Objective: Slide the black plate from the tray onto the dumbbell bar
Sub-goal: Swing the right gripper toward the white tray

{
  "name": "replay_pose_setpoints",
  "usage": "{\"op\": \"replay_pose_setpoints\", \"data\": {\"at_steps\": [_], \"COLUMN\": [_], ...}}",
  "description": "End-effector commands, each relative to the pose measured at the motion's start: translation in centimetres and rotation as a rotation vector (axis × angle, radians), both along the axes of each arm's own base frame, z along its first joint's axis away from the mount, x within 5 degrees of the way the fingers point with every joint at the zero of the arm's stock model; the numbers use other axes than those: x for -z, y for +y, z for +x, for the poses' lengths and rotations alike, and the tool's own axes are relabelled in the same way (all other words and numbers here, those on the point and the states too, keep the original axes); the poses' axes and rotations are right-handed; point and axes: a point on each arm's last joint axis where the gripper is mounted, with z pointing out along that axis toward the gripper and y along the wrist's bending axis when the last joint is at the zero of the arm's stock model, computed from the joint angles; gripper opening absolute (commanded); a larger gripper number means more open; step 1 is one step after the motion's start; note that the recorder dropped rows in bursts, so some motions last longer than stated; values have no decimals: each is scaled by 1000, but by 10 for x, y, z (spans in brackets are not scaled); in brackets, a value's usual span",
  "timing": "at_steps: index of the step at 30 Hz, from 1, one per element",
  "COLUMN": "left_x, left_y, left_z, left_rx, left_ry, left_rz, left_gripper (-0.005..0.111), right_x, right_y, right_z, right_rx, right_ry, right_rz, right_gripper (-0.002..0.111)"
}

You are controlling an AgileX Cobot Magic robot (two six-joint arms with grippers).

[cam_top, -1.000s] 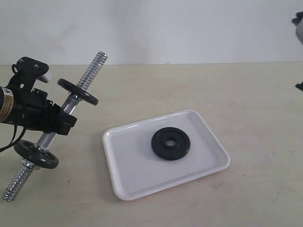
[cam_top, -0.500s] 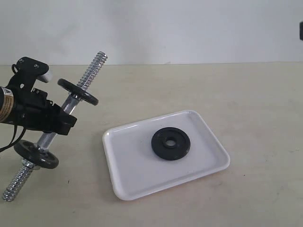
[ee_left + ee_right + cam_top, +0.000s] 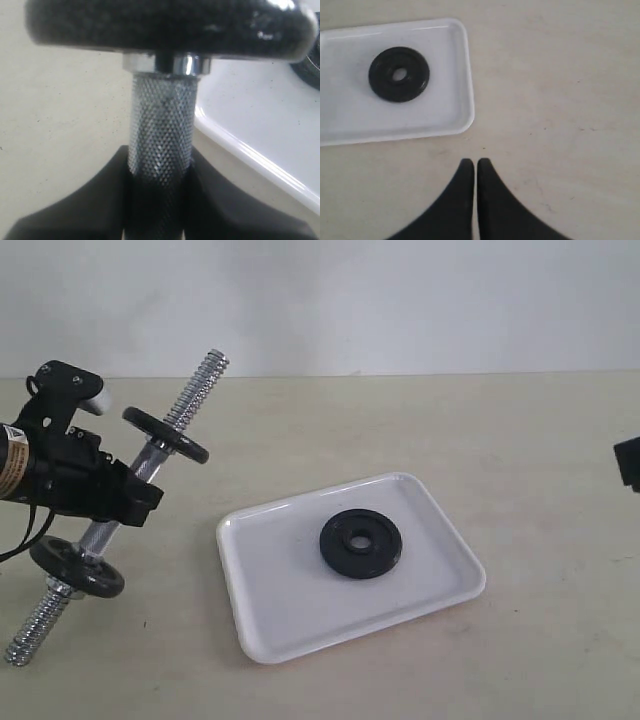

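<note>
The black plate (image 3: 361, 543) (image 3: 399, 74) lies flat in the white tray (image 3: 290, 610) (image 3: 460, 115) near the table's middle. The dumbbell bar (image 3: 150, 460) is tilted, its far threaded end raised, with one black disc near each end. My left gripper (image 3: 125, 505) is shut on the bar's knurled middle (image 3: 161, 135); one of the bar's discs (image 3: 165, 25) fills that view's upper part. My right gripper (image 3: 474, 162) is shut on nothing, hovering over bare table beside the tray; only a dark part of it shows at the exterior view's right edge (image 3: 630, 462).
The beige tabletop (image 3: 520, 420) runs back to a pale wall. The bar's lower threaded end (image 3: 30, 635) rests near the table's front left. A corner of the tray (image 3: 260, 135) shows in the left wrist view.
The right arm has come down along the right edge of the exterior view, from the top corner to mid-height. The left gripper, bar, tray and plate have not moved.
</note>
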Motion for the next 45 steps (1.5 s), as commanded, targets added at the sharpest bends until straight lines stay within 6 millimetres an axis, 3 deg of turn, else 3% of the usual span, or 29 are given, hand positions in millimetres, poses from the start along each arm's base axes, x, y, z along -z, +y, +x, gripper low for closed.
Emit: {"op": "replay_pose_setpoints", "data": {"at_steps": [1, 3, 6, 15, 19, 27, 40, 42, 45], "left_x": [-30, -30, -29, 3, 6, -4, -5, -5, -5], "left_y": [-6, -7, -6, 9, 10, 16, 17, 17, 17], "left_z": [1, 1, 1, -20, -23, -30, -30, -30, -30], "left_rx": [32, 86, 103, 72, 69, 29, 26, 26, 26], "left_ry": [-88, -119, -137, -73, -66, -115, -116, -116, -116], "left_rz": [-62, -23, 6, 155, 167, 217, 217, 217, 217], "left_gripper": [4, 4, 4, 4, 4, 4, 4, 4, 4], "right_x": [27, 48, 61, 60, 52, 90, 79, 73, 70], "right_y": [9, 14, 18, 22, 37, 47, 56, 60, 85], "right_z": [15, 33, 44, 60, 67, 85, 93, 94, 98], "right_rx": [-112, -136, -143, -180, -192, -242, -185, -220, -346], "right_ry": [199, 281, 318, 172, 63, 178, 128, 114, 81], "right_rz": [-61, -89, -90, -90, 84, 54, 192, 180, 101], "right_gripper": [0, 0, 0, 0, 0, 0, 0, 0, 0]}}
